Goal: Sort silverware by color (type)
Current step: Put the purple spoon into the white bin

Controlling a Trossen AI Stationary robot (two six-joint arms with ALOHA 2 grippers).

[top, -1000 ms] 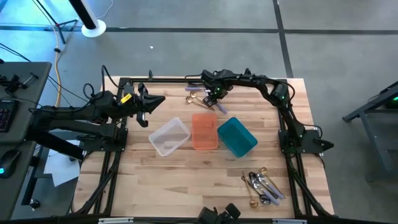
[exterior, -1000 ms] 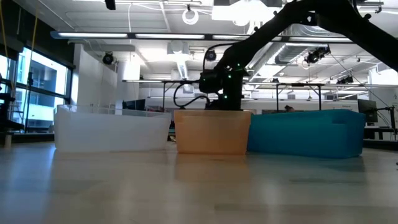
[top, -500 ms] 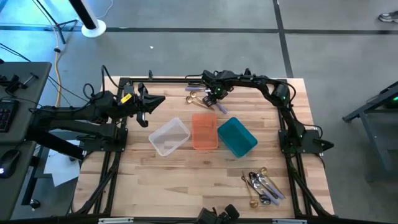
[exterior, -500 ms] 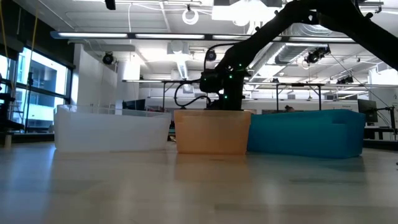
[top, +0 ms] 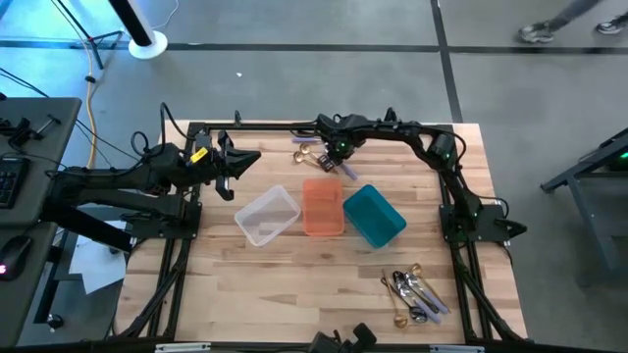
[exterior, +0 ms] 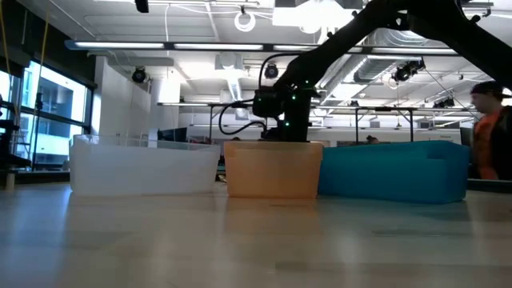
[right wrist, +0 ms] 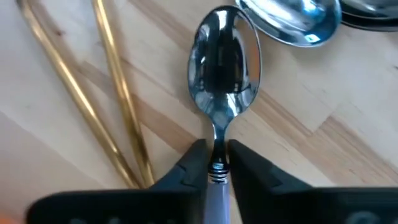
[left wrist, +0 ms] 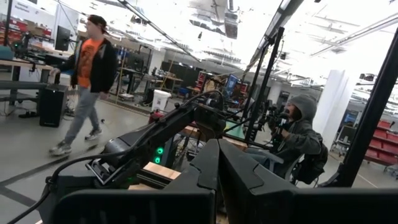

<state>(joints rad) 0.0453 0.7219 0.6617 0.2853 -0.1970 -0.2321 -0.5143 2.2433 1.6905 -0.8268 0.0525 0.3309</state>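
**Mia:** From up high, where is the right claw (top: 330, 148)?

**Ben:** At the far side of the light wooden surface (top: 245, 284), over a small heap of gold and silver spoons and forks (top: 312, 154). That heap lies just behind the orange plastic bin (top: 322, 206). The right arm reaches in from the right. The left claw (top: 238, 165) waits by the left edge, shut, holding nothing. A second heap of silverware (top: 414, 290) sits near the front right corner.

**Mia:** And from low down?

**Ben:** Three bins stand in a row: the clear plastic bin (exterior: 142, 166), the orange one, then the teal plastic bin (exterior: 394, 170). The right claw hangs behind the orange bin. The spoons are hidden there.

**Mia:** The left wrist view?

**Ben:** Its own two dark fingers (left wrist: 205, 180) pressed together, and people in the room beyond.

**Mia:** The right wrist view?

**Ben:** A shiny silver spoon with a pale handle (right wrist: 224, 68) points straight away from the claw. The two fingers (right wrist: 193, 165) pinch its thin neck, one on each side. Two thin gold handles (right wrist: 109, 87) lie close beside it.
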